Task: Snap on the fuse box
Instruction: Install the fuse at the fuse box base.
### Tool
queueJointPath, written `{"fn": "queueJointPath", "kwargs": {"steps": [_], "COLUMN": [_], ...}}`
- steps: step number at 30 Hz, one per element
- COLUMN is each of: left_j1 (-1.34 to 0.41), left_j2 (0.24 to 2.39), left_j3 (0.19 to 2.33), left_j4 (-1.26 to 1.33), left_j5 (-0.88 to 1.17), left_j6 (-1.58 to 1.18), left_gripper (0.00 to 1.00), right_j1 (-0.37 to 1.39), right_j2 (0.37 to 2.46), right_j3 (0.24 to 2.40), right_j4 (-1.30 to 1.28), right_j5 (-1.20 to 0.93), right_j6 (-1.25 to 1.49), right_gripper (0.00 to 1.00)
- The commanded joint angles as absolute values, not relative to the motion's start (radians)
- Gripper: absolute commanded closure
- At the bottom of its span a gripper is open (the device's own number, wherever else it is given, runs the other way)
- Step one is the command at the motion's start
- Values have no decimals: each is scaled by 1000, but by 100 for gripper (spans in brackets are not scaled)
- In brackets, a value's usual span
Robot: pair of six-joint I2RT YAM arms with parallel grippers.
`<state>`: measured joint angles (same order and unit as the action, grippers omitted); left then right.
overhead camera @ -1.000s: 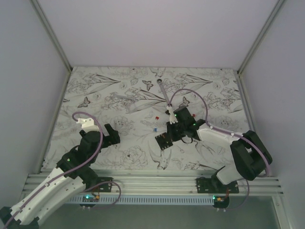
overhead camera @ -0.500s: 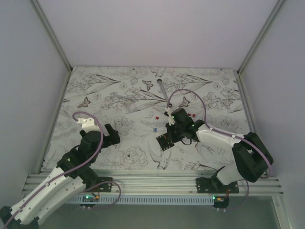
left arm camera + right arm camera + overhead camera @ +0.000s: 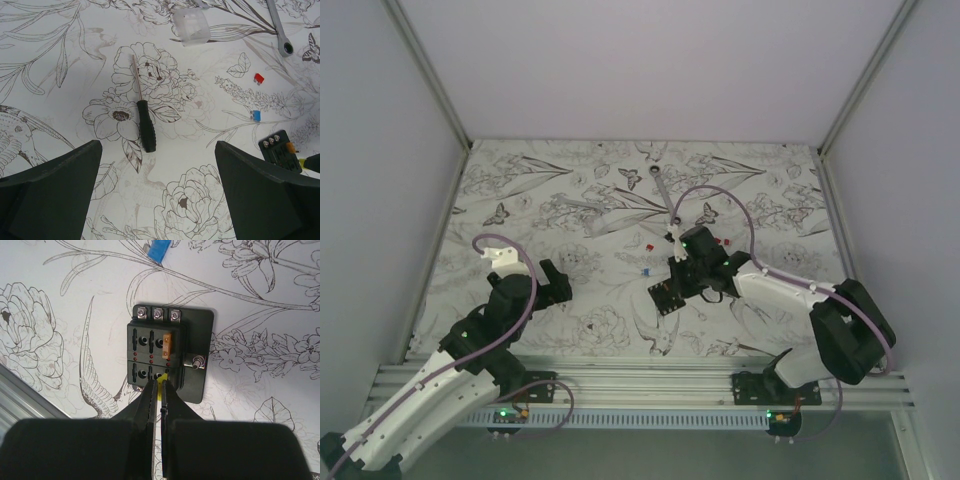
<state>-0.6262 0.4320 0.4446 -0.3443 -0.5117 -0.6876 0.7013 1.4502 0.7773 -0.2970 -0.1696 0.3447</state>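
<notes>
Black fuse box (image 3: 192,347), orange fuse (image 3: 167,342), yellow fuse (image 3: 159,384), white tablecloth (image 3: 65,295) with grey flowers.

The near edge of the fuse box (image 3: 165,352) is covered by the closed fingers of the right gripper (image 3: 157,390). Only a yellow sliver (image 3: 159,386) is seen pinched between them; its remainder is concealed. A blue fuse (image 3: 159,251) is cut by the top edge. In the left wrist view, a wrench (image 3: 280,30) is likewise truncated at the top

Flowered table (image 3: 520,180) bears fuse box (image 3: 150,340), screwdriver (image 3: 146,131), wrench (image 3: 280,30)
</notes>
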Motion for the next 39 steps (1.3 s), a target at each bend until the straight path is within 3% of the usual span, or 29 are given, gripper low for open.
{"fn": "queueJointPath", "kwargs": {"steps": [1, 39], "left_j1": [-621, -621], "left_j2": [427, 469], "left_j3": [431, 437], "left_j4": [-360, -346], "left_j5": [-535, -513], "left_j6": [-687, -688], "left_gripper": [0, 0], "right_j1": [706, 706], "right_j2": [1409, 1424], "right_j3": [777, 765], "right_j4": [-273, -276], "right_j5": [-160, -179], "right_j6": [344, 351], "right_gripper": [100, 100]}}
